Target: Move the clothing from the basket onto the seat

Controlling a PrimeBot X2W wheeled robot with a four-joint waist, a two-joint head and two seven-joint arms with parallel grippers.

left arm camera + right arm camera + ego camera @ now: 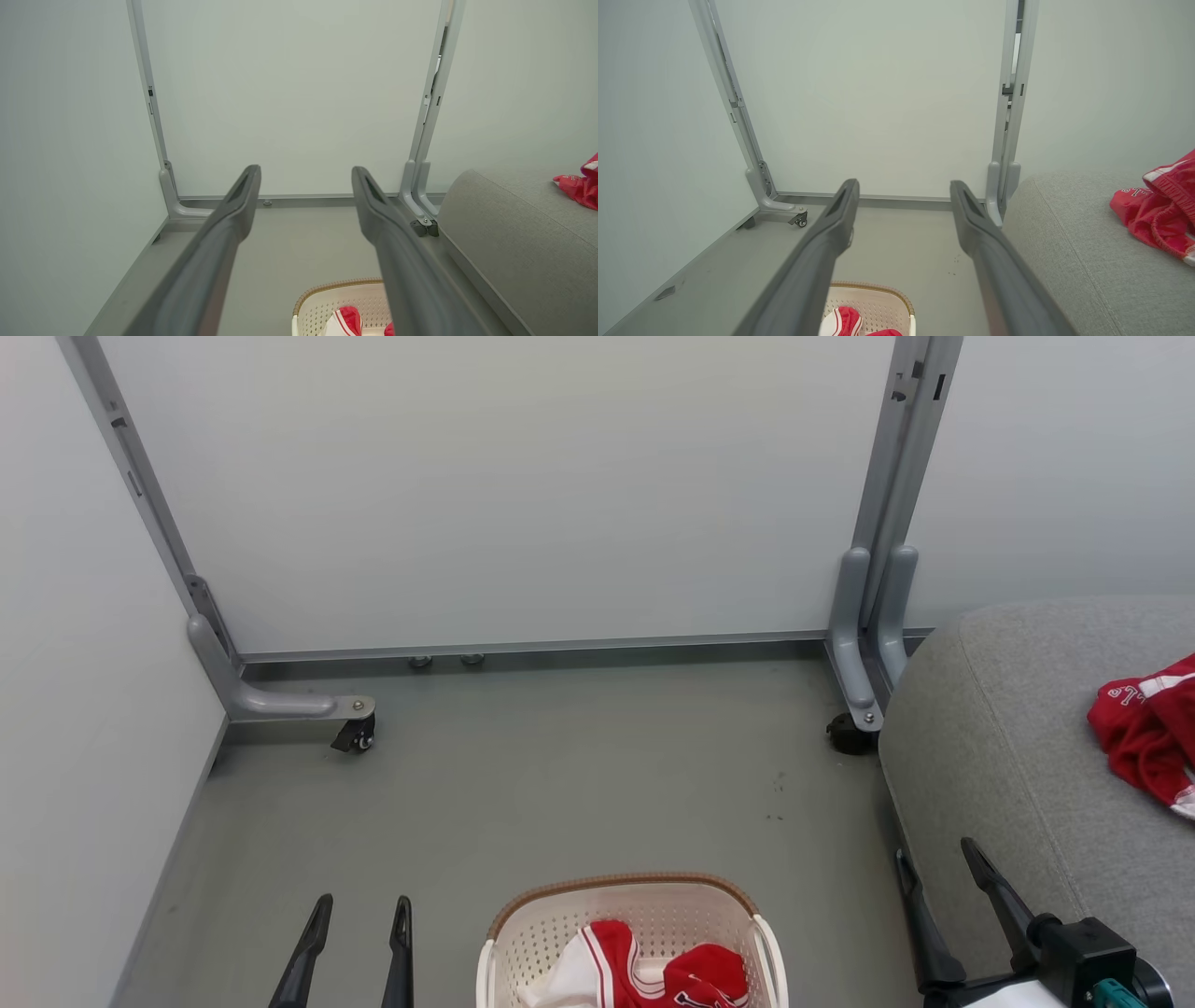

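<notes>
In the head view, the left gripper point(364, 902) and right gripper point(934, 849) are both hanging empty and spread open, either side of the basket point(625, 880) on the grey floor point(560, 775). Some clothing point(653, 971) is lying in the basket while one red garment point(1144, 733) is lying on the seat point(990, 737), so the job looks part-done; the next move is calling for a reach down onto a soft fold. In the left wrist view, the left gripper is pointing at a pale partition point(299, 93). In the right wrist view, the seat is rising just right of the basket.
</notes>
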